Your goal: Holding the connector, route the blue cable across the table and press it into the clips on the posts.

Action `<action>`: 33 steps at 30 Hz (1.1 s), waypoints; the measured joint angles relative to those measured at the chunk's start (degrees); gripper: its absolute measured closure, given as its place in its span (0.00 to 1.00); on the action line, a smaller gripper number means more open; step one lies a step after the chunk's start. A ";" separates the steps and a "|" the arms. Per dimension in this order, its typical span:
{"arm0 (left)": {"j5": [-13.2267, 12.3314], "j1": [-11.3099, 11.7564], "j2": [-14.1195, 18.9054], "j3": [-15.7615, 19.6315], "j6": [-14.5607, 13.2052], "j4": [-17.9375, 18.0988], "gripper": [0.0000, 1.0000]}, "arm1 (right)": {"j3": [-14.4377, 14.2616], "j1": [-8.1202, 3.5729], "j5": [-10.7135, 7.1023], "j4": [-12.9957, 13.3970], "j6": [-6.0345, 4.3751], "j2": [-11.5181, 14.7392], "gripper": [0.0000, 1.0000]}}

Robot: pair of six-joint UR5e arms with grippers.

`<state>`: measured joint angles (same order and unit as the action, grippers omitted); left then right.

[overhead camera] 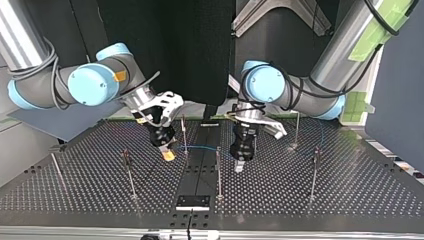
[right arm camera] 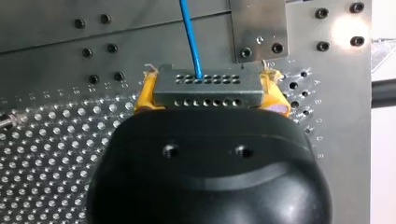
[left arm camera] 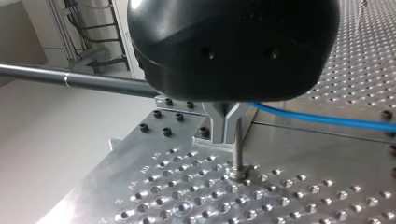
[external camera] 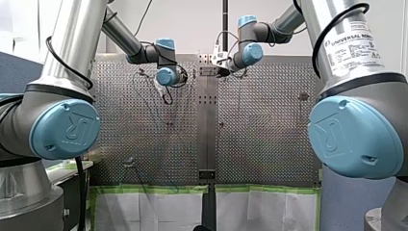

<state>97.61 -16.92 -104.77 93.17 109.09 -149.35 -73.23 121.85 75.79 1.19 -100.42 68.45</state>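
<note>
Fingers with yellow pads (right arm camera: 144, 95) on my right gripper (right arm camera: 208, 87) are clamped on the grey connector (right arm camera: 224, 95), its near side hidden by the black gripper body; my left gripper (left arm camera: 225, 140) has its metal fingers (left arm camera: 218, 128) drawn together, and whether they pinch the blue cable (left arm camera: 322, 120) is hidden behind them. Thin posts (overhead camera: 218, 172) stand on the perforated metal table (overhead camera: 350, 185), with a dark backdrop (overhead camera: 200, 50) behind. Rows of small holes mark the connector; the cable leaves one hole and hangs above the table between the two grippers
</note>
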 joint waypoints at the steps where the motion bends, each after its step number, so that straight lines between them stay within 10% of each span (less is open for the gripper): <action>1: -0.06 0.07 0.00 -0.09 0.00 -0.02 1.00 | 0.10 -0.11 -0.08 0.04 -0.01 -0.08 1.00; 22: -3.91 3.02 -4.21 -2.90 -1.94 -2.11 1.00 | 1.80 -2.50 -0.58 0.88 0.12 -1.14 1.00; 27: -3.04 2.88 -3.91 -2.91 -3.75 -3.87 0.68 | 1.81 -3.03 -0.69 1.38 0.14 -1.70 1.00; 30: -1.89 2.66 -3.26 -2.92 -4.18 -4.57 0.38 | 1.80 -3.22 -1.14 1.72 0.24 -2.17 1.00; 32: -1.31 2.57 -2.62 -2.91 -4.04 -5.09 0.00 | 1.80 -3.32 -1.40 1.87 0.32 -2.32 1.00; 33: -1.06 2.53 -2.14 -2.90 -3.85 -5.50 0.00 | 1.81 -3.36 -1.49 1.90 0.37 -2.35 1.00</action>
<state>96.55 -14.39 -106.92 90.27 105.24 -154.85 -71.43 118.49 74.30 3.10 -100.06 66.11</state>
